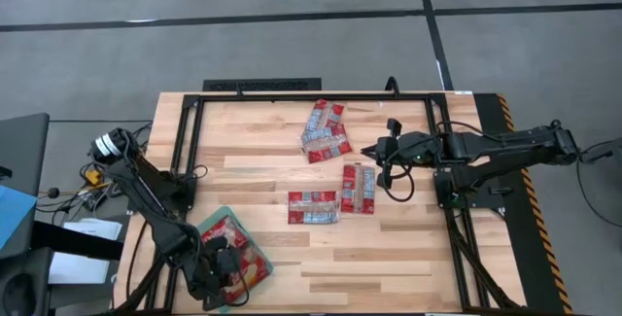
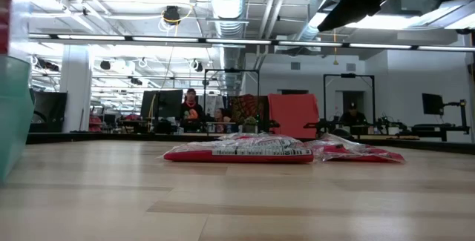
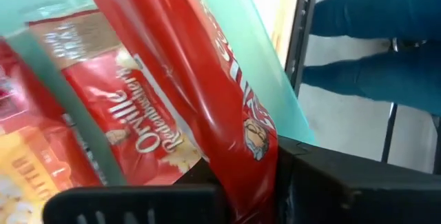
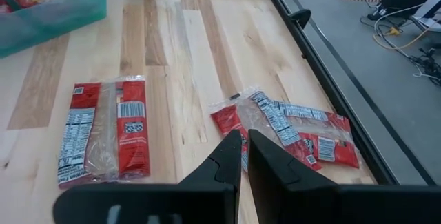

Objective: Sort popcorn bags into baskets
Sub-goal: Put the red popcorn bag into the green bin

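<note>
While the left gripper clamps a red popcorn bag over the teal basket, "Orville Redenbacher's" reads on a packet inside; the right gripper hovers slightly open.

Wooden tabletop, black-framed.
Teal basket at the near left corner; popcorn bags lie mid-table, beside them, and toward the far edge.

In the high view, lower left, the left hand covers part of the tray and the packets inside it. In the low view the tray is cut off by the left edge, and people at centre are too small to tell. The left wrist view shows blue trouser legs cut off at upper right.
</note>
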